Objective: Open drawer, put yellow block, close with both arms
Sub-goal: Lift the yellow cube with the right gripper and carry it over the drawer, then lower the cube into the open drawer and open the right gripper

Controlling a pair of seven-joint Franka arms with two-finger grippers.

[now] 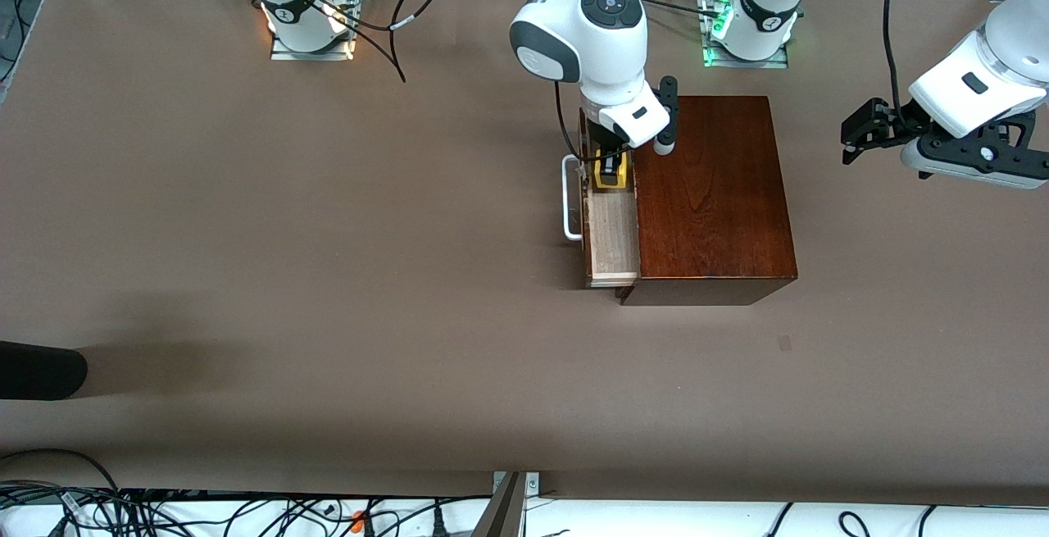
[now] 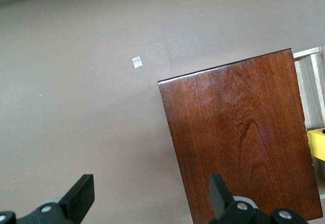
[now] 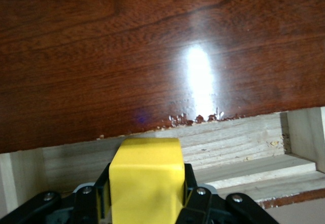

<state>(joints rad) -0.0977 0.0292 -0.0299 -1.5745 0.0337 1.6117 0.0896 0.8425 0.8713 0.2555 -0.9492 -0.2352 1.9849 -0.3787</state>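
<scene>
My right pincer [image 1: 610,170] is clamped on the yellow block [image 3: 147,181], over the open drawer [image 1: 615,234] of the box [image 1: 709,193]. My left pincer [image 2: 152,196] waits, fingers apart, over the desk [image 1: 328,234], at 3 o'clock from the box.

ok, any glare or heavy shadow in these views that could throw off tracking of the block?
Right wrist view: a bright white glare patch on the glossy wooden box top, just above the yellow block held in the right gripper. Left wrist view: mild sheen on the box, block clipped at the frame edge. Front view: soft broad shadows on the table, block mostly hidden under the gripper.
</scene>
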